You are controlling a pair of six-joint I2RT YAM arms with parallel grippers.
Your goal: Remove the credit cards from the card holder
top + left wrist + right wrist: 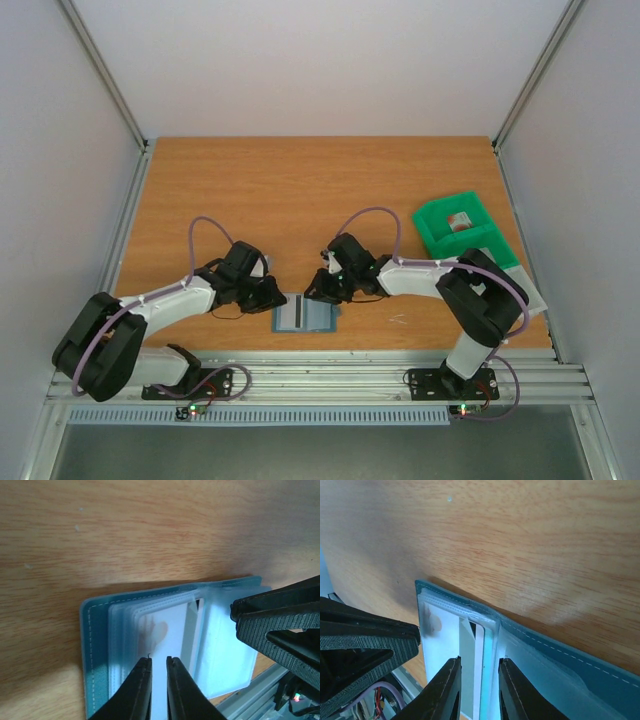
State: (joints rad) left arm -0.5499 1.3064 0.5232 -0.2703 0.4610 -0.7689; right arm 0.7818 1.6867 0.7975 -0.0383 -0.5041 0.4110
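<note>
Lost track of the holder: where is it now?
Top view: the holder lies open on the table, central near its front edge, between the left hand and right hand.

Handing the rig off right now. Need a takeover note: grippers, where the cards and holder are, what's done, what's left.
Left gripper: jaws nearly together over the white card showing in the card holder. Can't tell if it grips yet.
Right gripper: jaws part open over the clear sleeves at the fold, not yet pinning the holder.
Holder: open on the table near the front edge, between the arms.
Done: a small red-and-white item lies in the green bin, but it is too small to call a card.
Left: pull the white card free, then check the other sleeves, which are hidden now.
</note>
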